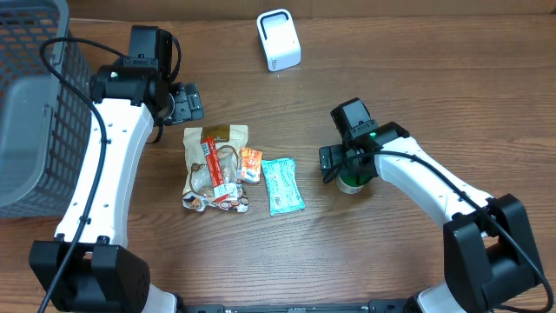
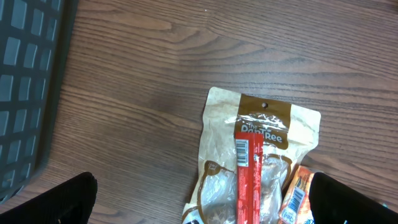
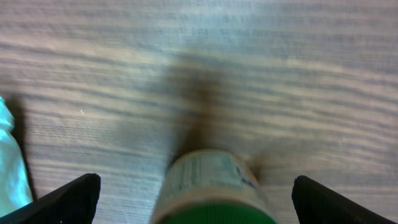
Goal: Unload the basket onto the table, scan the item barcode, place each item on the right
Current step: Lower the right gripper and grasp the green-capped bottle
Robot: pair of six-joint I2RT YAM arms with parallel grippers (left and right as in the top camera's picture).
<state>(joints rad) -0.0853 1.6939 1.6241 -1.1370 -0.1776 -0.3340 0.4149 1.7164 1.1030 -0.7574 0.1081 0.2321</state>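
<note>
Right wrist: my right jaws stand wide astride the green-capped bottle (image 3: 214,183), left jaws wide over the pouch (image 2: 258,155). Closing off-centre could topple the bottle.

Basket (image 1: 35,104) at far left, scanner (image 1: 278,40) at the back centre, packets (image 1: 217,169) in the middle, bottle (image 1: 351,183) to their right.

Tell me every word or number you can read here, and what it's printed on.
"DoniRee", roughly: brown band of the pouch.
Red stick: barcode, print too small.
Orange packet: too small.
Bottle label: blurred.
Teal packet: too small.
</note>
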